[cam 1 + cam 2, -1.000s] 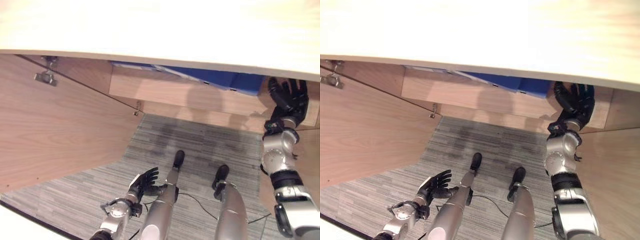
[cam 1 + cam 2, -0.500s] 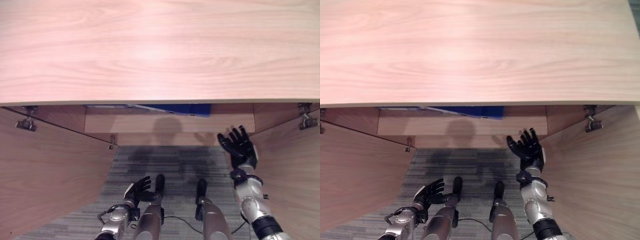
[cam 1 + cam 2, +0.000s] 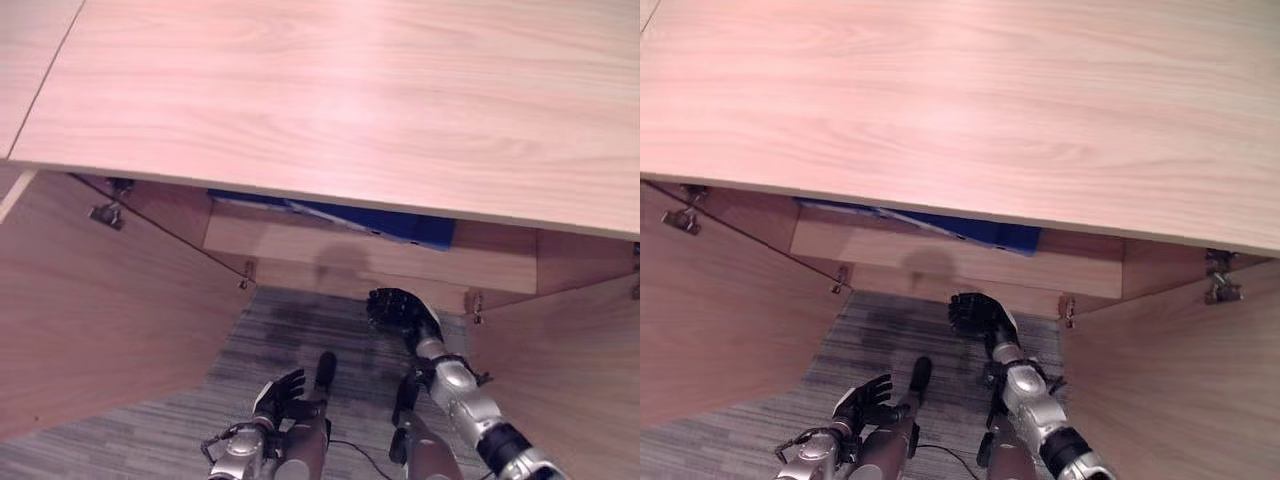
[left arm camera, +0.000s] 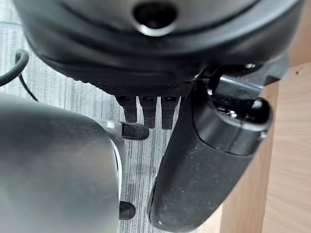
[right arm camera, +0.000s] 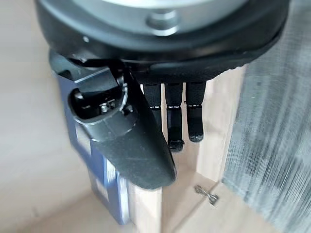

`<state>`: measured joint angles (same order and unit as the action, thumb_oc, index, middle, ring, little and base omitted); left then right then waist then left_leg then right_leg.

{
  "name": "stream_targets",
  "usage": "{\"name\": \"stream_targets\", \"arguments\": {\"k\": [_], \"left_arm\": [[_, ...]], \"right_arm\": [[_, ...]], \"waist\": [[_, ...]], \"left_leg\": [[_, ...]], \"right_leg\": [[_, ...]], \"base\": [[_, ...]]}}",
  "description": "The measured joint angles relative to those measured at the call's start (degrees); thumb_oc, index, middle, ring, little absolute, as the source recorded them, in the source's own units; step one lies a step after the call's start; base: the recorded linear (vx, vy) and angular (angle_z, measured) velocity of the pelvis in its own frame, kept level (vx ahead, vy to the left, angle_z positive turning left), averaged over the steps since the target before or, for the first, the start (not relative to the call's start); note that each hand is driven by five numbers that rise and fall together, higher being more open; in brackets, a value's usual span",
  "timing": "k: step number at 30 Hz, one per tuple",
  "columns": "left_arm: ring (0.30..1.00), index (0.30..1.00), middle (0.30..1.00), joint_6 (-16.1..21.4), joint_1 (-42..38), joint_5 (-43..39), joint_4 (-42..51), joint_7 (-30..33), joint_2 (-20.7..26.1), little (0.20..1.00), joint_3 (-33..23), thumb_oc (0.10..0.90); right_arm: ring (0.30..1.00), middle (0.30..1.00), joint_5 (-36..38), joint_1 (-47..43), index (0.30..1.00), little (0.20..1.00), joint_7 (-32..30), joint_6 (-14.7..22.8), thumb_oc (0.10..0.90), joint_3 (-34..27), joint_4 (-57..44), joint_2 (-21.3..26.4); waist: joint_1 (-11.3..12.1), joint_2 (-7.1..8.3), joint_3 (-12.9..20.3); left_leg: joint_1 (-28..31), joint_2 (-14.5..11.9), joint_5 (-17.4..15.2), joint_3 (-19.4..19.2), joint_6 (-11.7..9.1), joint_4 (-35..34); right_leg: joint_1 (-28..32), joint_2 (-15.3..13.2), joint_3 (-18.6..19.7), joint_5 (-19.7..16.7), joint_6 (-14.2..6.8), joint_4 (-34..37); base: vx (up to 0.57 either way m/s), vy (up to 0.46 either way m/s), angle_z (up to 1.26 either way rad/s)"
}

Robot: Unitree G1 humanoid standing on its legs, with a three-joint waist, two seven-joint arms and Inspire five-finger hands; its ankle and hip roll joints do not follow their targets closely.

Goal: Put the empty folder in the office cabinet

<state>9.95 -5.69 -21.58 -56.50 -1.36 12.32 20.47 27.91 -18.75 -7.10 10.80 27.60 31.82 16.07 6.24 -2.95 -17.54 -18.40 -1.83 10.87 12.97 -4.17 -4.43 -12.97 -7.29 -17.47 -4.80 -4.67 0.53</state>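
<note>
folder [image 3: 400, 222]: we see just its lower blue edge, the rest hidden under the cabinet top [image 3: 330, 100] | cabinet top: cut off by the frame above | inside of cabinet: hidden beneath cabinet top

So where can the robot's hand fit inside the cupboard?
The wooden shelf is bare right of the blue folder, up to the cabinet's right wall. The right hand hangs open below it. In front of the folder it is bare too.
</note>
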Motion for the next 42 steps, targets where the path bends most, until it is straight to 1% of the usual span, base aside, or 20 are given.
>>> {"name": "stream_targets", "arguments": {"k": [1,2,3,4,7,10,12,13,14,15,17,18,22,26,28,30,32,36,40,42], "left_arm": [[0.900,0.900,0.900,0.05,-0.41,0.01,0.11,0.44,-0.01,0.900,0.31,0.800],[0.900,0.900,0.900,0.08,-0.36,0.01,0.24,0.66,0.00,0.900,0.30,0.800],[0.900,0.900,0.900,0.08,-0.26,0.00,0.20,0.93,0.01,0.900,0.46,0.800],[0.900,0.900,0.900,0.11,-0.43,0.00,0.21,1.07,0.24,0.900,1.01,0.800],[0.900,0.900,0.900,0.18,-1.12,-0.01,0.24,1.03,0.57,0.900,2.10,0.800],[0.900,0.900,0.900,0.19,-1.77,-0.04,0.21,1.05,0.52,0.900,2.77,0.800],[0.900,0.900,0.900,0.37,-2.01,-0.04,0.39,0.98,0.87,0.900,2.88,0.800],[0.900,0.900,0.900,1.26,-2.02,-0.04,1.88,0.87,1.60,0.900,3.80,0.800],[0.900,0.900,0.900,1.43,-1.99,-0.23,2.66,0.79,2.13,0.900,3.88,0.800],[0.900,0.900,0.900,1.68,-2.07,-0.31,3.14,0.72,2.27,0.900,4.25,0.800],[0.900,0.900,0.900,1.80,-2.07,-0.28,4.15,0.69,2.44,0.900,4.09,0.800],[0.900,0.900,0.900,1.80,-2.06,-0.29,4.16,0.68,2.47,0.900,4.13,0.800],[0.900,0.900,0.900,1.81,-2.08,-0.26,4.26,0.63,2.64,0.900,4.25,0.800],[0.900,0.900,0.900,1.85,-2.09,-0.27,4.28,0.59,2.75,0.900,4.65,0.800],[0.900,0.900,0.900,2.34,-2.04,-0.29,4.31,0.43,2.93,0.900,5.40,0.800],[0.900,0.900,0.900,2.65,-2.07,-0.28,4.32,0.19,3.20,0.900,5.91,0.800],[0.900,0.900,0.900,2.70,-2.08,-0.29,4.38,-0.28,3.60,0.900,6.40,0.800],[0.900,0.900,0.900,2.96,-2.15,-0.27,5.47,-0.59,4.49,0.900,6.84,0.800],[0.900,0.900,0.900,2.99,-2.12,-0.28,5.43,-0.52,4.75,0.900,6.95,0.800],[0.900,0.900,0.900,3.06,-2.24,-0.28,5.44,-0.51,4.87,0.900,6.84,0.800]], "right_arm": [[0.300,0.300,-2.17,-2.72,0.300,0.300,-1.00,-0.37,0.400,0.64,2.90,-0.11],[0.300,0.300,-2.75,-3.24,0.300,0.300,-1.11,-0.54,0.400,0.63,2.98,-0.03],[0.300,0.300,-3.39,-4.51,0.300,0.300,-1.55,-0.53,0.400,0.86,3.27,-0.36],[0.300,0.300,-5.06,-6.81,0.300,0.300,-2.44,-0.69,0.400,0.93,6.16,-0.59],[0.300,0.300,-5.41,-10.91,0.300,0.300,-4.00,-1.23,0.400,0.62,11.60,-1.21],[0.300,0.300,-5.47,-12.06,0.300,0.300,-5.51,-1.50,0.400,-1.14,12.16,-0.70],[0.300,0.300,-5.89,-14.45,0.300,0.300,-6.02,-1.51,0.400,-1.64,13.35,-0.05],[0.300,0.300,-5.87,-18.91,0.300,0.300,-6.65,-1.70,0.400,-3.83,15.67,1.40],[0.300,0.300,-5.70,-21.09,0.300,0.300,-7.68,-1.57,0.400,-5.59,16.08,2.07],[0.300,0.300,-5.18,-22.00,0.300,0.300,-8.12,-1.36,0.400,-6.25,16.38,2.55],[0.300,0.300,-4.65,-23.88,0.300,0.300,-9.06,-1.27,0.400,-8.14,16.42,3.43],[0.300,0.300,-4.45,-24.59,0.300,0.300,-9.56,-1.21,0.400,-8.41,16.45,3.50],[0.300,0.300,-2.41,-27.74,0.300,0.300,-10.56,-0.69,0.400,-9.31,18.85,3.64],[0.300,0.300,-2.35,-29.17,0.300,0.300,-10.89,-0.16,0.400,-9.55,21.06,4.27],[0.300,0.300,-2.12,-30.35,0.300,0.300,-10.91,0.40,0.400,-10.29,24.48,4.79],[0.300,0.300,-1.88,-31.63,0.300,0.300,-10.96,0.88,0.400,-10.45,27.25,5.06],[0.300,0.300,-1.85,-31.88,0.300,0.300,-11.14,0.93,0.400,-10.45,27.77,5.17],[0.300,0.300,-1.83,-33.72,0.300,0.300,-11.08,2.39,0.400,-10.46,31.15,5.34],[0.300,0.300,-1.82,-34.21,0.300,0.300,-11.08,2.75,0.400,-10.45,31.89,5.77],[0.300,0.300,-1.88,-34.80,0.300,0.300,-10.95,3.29,0.400,-10.43,32.11,5.92]], "waist": [[0.85,0.00,0.00],[1.29,-0.01,-0.01],[2.38,-0.01,-0.01],[2.40,-0.13,-0.05],[3.92,-0.40,-0.20],[5.04,-1.00,-0.76],[5.97,-1.50,-1.79],[6.83,-2.31,-3.67],[7.47,-2.56,-4.54],[7.76,-2.44,-4.70],[8.51,-2.34,-5.08],[8.53,-2.28,-5.12],[8.42,-2.28,-5.12],[8.61,-2.29,-5.14],[9.01,-2.31,-5.15],[9.13,-2.33,-5.16],[9.19,-2.37,-5.18],[9.31,-3.06,-5.71],[9.36,-3.60,-6.03],[9.22,-3.78,-6.15]], "left_leg": [[-0.31,-0.02,0.12,0.54,-0.11,0.03],[-0.43,-0.01,0.15,0.69,-0.16,0.03],[-0.68,0.12,0.24,0.98,-0.18,0.05],[-1.02,0.26,0.35,1.59,-0.25,0.14],[-1.98,0.47,0.67,3.32,-0.65,0.15],[-2.66,0.87,0.88,4.89,-0.82,0.16],[-2.74,1.11,0.99,5.59,-0.82,0.16],[-2.94,1.16,1.11,6.35,-0.97,0.18],[-3.28,1.12,1.09,6.81,-1.09,0.17],[-3.63,1.13,1.30,6.72,-1.20,0.17],[-3.64,1.35,1.34,6.93,-1.05,0.02],[-3.55,1.53,1.84,6.93,-0.47,0.03],[-3.43,2.27,1.88,6.80,-0.45,0.05],[-3.43,2.33,1.88,6.79,-0.45,0.05],[-3.42,2.32,1.89,6.84,-0.47,0.10],[-3.43,2.33,1.91,6.87,-0.49,0.10],[-3.45,2.34,1.91,6.90,-0.51,0.11],[-3.87,2.48,1.79,6.94,-0.87,0.11],[-3.95,2.68,1.89,7.15,-0.95,0.12],[-4.69,2.80,1.99,7.17,-1.08,0.27]], "right_leg": [[-0.09,0.04,-0.49,0.12,0.08,-0.10],[-0.21,0.01,-0.61,0.21,0.05,-0.30],[-0.38,-0.04,-0.80,0.37,-0.10,-0.70],[-0.40,-0.11,-1.49,0.46,-0.15,-0.70],[-0.53,-0.22,-3.27,0.82,-0.20,-0.84],[-0.75,-0.49,-4.83,1.65,-0.26,-1.63],[-0.70,-0.79,-5.56,2.19,-0.42,-2.39],[-0.71,-0.74,-6.23,2.60,-0.59,-2.79],[-0.90,-0.92,-6.74,3.05,-0.70,-3.13],[-1.66,-0.93,-6.69,3.00,-0.38,-3.87],[-2.14,-1.51,-6.77,4.16,-0.58,-5.37],[-2.19,-1.70,-6.78,4.44,-0.72,-5.69],[-2.23,-2.27,-6.79,5.06,-1.23,-6.20],[-2.24,-2.33,-6.79,5.14,-1.34,-6.22],[-2.27,-2.33,-6.78,5.51,-1.79,-6.39],[-2.55,-2.48,-6.76,5.76,-1.70,-7.00],[-2.74,-2.56,-6.74,5.89,-1.70,-7.41],[-4.44,-3.28,-6.46,6.98,-1.57,-10.38],[-5.39,-3.96,-6.43,8.12,-1.36,-12.68],[-6.83,-4.39,-6.24,8.74,-1.27,-14.43]], "base": [[-0.01,-0.020,0.20],[-0.01,-0.020,0.15],[-0.01,-0.034,0.16],[-0.01,-0.029,0.19],[-0.01,-0.025,0.30],[-0.01,-0.015,0.27],[0.03,-0.027,0.23],[0.07,-0.051,0.23],[0.07,-0.053,0.21],[0.00,0.002,0.11],[-0.01,0.011,0.08],[-0.03,0.018,0.09],[-0.02,0.014,0.03],[0.00,0.000,0.00],[-0.02,0.007,0.00],[-0.02,0.004,0.00],[-0.03,-0.005,0.01],[-0.02,-0.004,0.00],[-0.01,-0.006,0.02],[0.00,0.000,0.00]]}}
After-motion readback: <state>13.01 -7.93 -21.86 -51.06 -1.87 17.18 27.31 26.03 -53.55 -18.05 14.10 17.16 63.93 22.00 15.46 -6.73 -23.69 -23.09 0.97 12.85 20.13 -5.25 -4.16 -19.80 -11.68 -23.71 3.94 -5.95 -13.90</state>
